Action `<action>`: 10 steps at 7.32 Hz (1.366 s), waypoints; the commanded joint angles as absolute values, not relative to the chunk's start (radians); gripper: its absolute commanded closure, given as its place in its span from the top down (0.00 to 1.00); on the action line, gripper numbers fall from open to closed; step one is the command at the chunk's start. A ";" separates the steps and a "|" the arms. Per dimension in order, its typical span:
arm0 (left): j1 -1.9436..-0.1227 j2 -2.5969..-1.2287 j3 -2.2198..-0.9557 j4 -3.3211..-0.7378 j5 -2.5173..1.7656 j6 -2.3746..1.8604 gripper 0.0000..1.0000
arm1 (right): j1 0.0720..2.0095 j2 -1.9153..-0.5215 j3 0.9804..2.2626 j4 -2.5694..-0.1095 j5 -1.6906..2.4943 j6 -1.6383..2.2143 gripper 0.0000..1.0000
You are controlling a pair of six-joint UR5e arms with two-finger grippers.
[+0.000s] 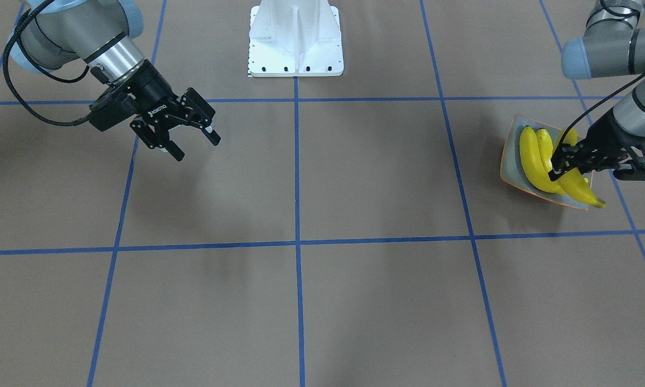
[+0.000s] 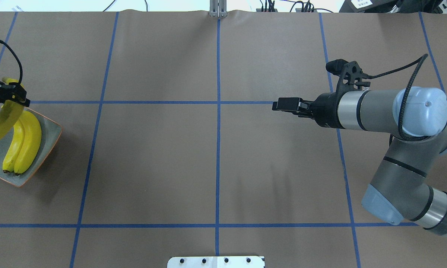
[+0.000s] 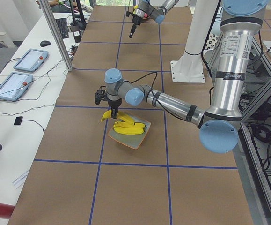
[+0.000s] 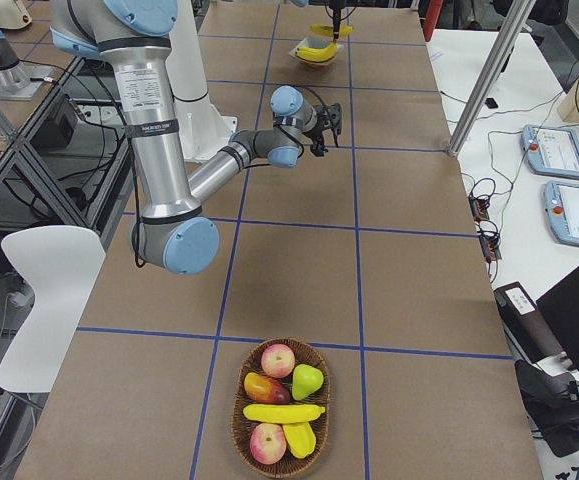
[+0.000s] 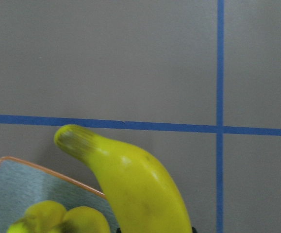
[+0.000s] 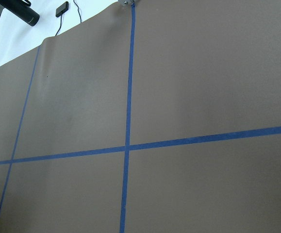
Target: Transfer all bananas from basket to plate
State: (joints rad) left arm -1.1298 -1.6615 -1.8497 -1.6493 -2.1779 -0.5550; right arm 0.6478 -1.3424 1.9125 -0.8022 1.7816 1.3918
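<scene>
My left gripper (image 1: 561, 161) is shut on a yellow banana (image 1: 576, 185) and holds it at the edge of the grey plate (image 1: 508, 161). The overhead view shows this gripper (image 2: 16, 97), the held banana (image 2: 2, 121) and the plate (image 2: 48, 126) at the far left. Two more bananas (image 2: 26, 143) lie side by side in the plate. The left wrist view shows the held banana (image 5: 135, 184) over the plate's orange rim (image 5: 43, 167). One banana (image 4: 283, 412) lies in the wicker basket (image 4: 241, 385). My right gripper (image 1: 191, 140) is open and empty, far from both.
The basket also holds apples (image 4: 278, 359), a green pear (image 4: 307, 381) and other fruit, at the table's end on my right. The white robot base (image 1: 295, 37) stands at the back middle. Blue tape lines cross the brown table.
</scene>
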 commanded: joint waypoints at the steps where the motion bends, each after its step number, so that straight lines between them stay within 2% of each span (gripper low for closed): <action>1: -1.128 -1.611 -1.902 -1.532 -2.050 -0.450 0.00 | 0.646 -1.342 1.905 -0.802 1.778 1.391 1.00; 10: -0.999 -1.591 -1.798 -1.512 -1.997 -0.465 0.00 | 0.640 -1.338 1.890 -0.801 1.778 1.394 1.00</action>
